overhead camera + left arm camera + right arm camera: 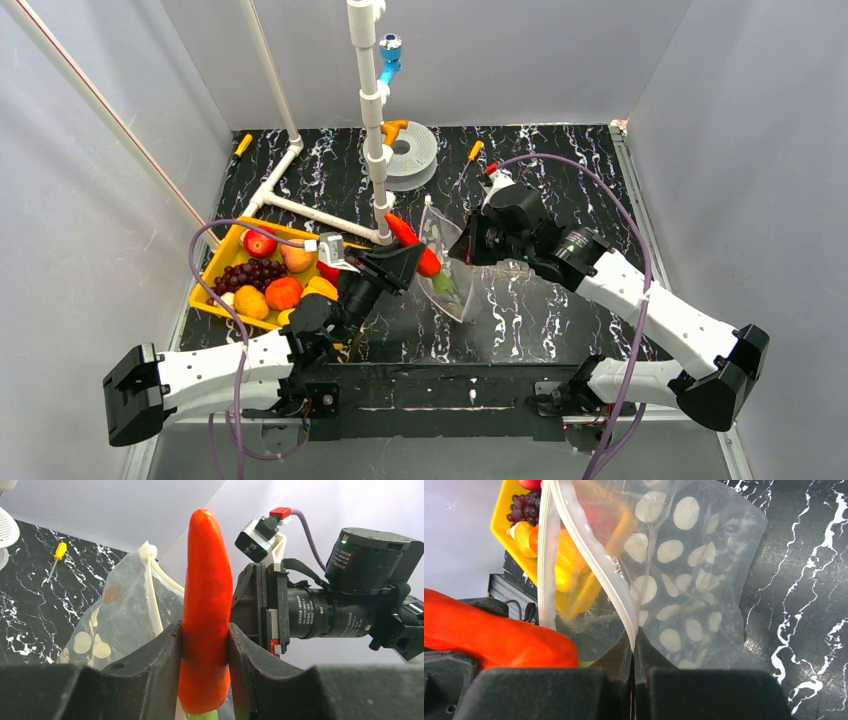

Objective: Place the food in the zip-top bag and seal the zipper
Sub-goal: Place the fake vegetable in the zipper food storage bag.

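My left gripper is shut on a long orange-red carrot, one piece of the food, gripping its lower half; a green stem shows below the fingers. In the top view the carrot lies slanted, its lower end against the zip-top bag. My right gripper is shut on the bag's zipper, holding the dotted bag up with its mouth parted. More food sits in the yellow tray: a red apple, grapes and an orange fruit.
A white pipe frame stands just behind the carrot and bag. A grey spool and yellow-handled screwdrivers lie at the back. The two wrists are close together over the black marbled table. Grey walls enclose it.
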Action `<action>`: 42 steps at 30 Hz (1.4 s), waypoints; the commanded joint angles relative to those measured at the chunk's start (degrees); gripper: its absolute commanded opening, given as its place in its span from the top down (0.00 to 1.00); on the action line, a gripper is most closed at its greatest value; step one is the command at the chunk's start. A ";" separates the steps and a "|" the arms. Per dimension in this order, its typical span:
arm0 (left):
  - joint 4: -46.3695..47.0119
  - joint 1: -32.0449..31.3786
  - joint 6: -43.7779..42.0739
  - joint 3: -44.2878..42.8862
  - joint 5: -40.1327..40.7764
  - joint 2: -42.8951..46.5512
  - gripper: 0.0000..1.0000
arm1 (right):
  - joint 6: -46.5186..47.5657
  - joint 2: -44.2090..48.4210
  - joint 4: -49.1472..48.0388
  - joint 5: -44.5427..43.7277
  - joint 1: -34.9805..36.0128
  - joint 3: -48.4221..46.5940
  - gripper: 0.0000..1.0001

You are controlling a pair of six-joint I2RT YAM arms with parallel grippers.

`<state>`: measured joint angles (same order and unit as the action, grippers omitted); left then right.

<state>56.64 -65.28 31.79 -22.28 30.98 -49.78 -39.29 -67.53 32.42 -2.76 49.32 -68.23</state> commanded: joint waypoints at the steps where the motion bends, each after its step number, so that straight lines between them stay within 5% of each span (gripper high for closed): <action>1: -2.04 -0.21 1.36 -1.74 1.49 2.10 1.00 | -2.40 1.14 -4.34 4.15 -1.18 0.85 0.99; 8: -6.93 -0.20 4.84 -2.83 -0.17 0.72 1.00 | -3.29 -0.03 -5.86 4.94 -1.40 0.36 0.99; 14: -20.13 -0.20 11.85 -7.29 2.02 0.26 1.00 | -2.89 -0.65 -5.66 4.83 -1.40 -0.15 0.99; 20: -42.69 -0.20 21.83 -14.84 5.45 0.09 0.72 | -2.49 -0.54 -5.18 4.18 -1.42 -0.12 0.99; 23: -43.61 -0.20 22.58 -14.78 4.28 0.35 0.69 | -2.47 -0.44 -5.34 3.84 -1.41 0.24 0.99; 27: -46.68 -0.25 26.08 -15.47 3.58 0.32 0.52 | -2.50 -0.63 -5.30 3.82 -1.42 0.21 0.99; 29: -46.41 -0.20 24.71 -15.74 1.67 0.39 0.51 | -2.42 -0.64 -5.36 3.67 -1.40 0.20 0.99; 36: -53.88 -0.20 18.22 -20.18 -1.99 3.15 0.23 | -1.53 -0.43 -4.55 3.04 -1.42 0.20 0.99; 42: -71.30 3.33 10.61 -29.97 -9.80 3.98 0.17 | 1.73 -0.46 -2.47 -0.14 -1.42 0.13 0.99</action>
<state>-1.45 -64.75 49.25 -44.01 27.46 -46.24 -40.84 -68.25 29.85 -0.30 48.05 -67.26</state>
